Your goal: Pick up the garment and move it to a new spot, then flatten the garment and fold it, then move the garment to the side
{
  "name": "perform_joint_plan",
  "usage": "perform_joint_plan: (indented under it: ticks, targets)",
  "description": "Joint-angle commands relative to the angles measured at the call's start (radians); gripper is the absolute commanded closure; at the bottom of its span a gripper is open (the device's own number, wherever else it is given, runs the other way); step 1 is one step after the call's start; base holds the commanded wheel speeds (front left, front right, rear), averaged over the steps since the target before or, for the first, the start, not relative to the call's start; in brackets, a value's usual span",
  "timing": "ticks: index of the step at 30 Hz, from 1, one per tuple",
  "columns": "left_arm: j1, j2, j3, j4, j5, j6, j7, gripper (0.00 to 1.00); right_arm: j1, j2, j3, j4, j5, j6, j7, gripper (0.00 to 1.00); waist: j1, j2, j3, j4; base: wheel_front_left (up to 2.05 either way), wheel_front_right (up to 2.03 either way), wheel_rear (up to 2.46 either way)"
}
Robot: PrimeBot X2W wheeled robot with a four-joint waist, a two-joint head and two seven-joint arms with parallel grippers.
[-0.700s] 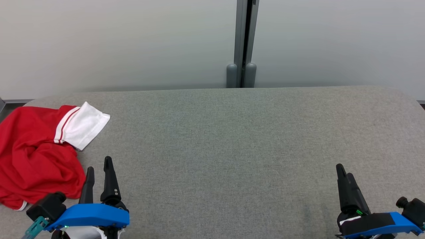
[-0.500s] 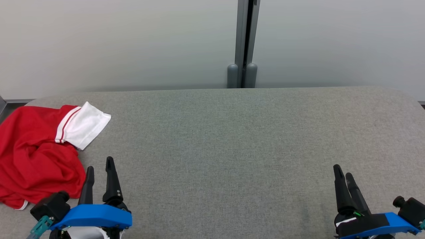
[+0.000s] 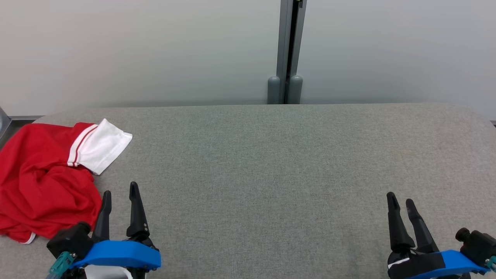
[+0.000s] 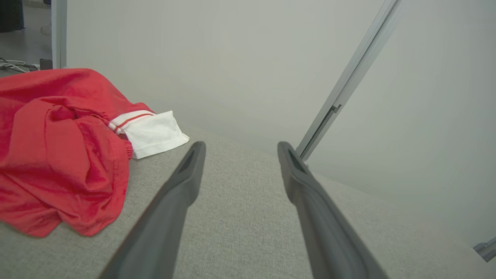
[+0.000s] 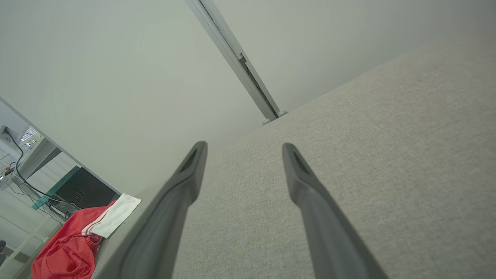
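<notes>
The left gripper is hanging over the near left part of the grey fabric-covered bench. Its two long dark fingers are standing moderately spread, with bare bench showing through the gap. In the left wrist view the gripper is showing the same parted fingers. A strip of bench is separating the nearer finger from the cloth, so they are near but not touching.

The right gripper is sitting over the near right part of the bench, well apart from the cloth. Its fingers are spread slightly less in the head view. In the right wrist view they are clearly parted over bare grey fabric. Whether either pair of fingertips is touching the bench cannot be told.

The crumpled red garment with a white, red-striped cuff is lying bunched at the bench's left end, its cuff pointing toward the far middle. The garment is piling up in folds, so its overall shape is hard to make out. The left edge of the head view is cutting off its far side, and in the right wrist view the garment is looking small and distant. The bottom edge of the head view is cutting off both gripper bodies.
</notes>
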Motion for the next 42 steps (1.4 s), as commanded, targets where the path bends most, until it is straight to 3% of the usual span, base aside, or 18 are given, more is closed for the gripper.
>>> perform_joint_plan:
  ticks: [1,11,42]
  targets:
    - [-0.008,0.009,-0.005,-0.011,0.022,0.009,-0.009,0.00,0.005,-0.008,0.001,-0.013,-0.025,0.002,-0.011,0.00,0.0000,0.0000,-0.001,0.000,0.00,0.00,0.00]
    - [-0.003,0.011,-0.023,-0.004,0.098,0.001,-0.033,0.00,0.016,-0.009,0.007,-0.019,-0.117,0.002,-0.034,0.00,0.0000,0.0000,-0.004,0.000,0.00,0.00,0.00]
    - [0.007,0.026,-0.063,0.024,0.322,0.052,-0.095,0.00,0.045,-0.011,0.013,-0.006,-0.361,0.003,-0.098,0.00,0.0000,0.0000,-0.010,0.012,0.00,0.00,0.00]
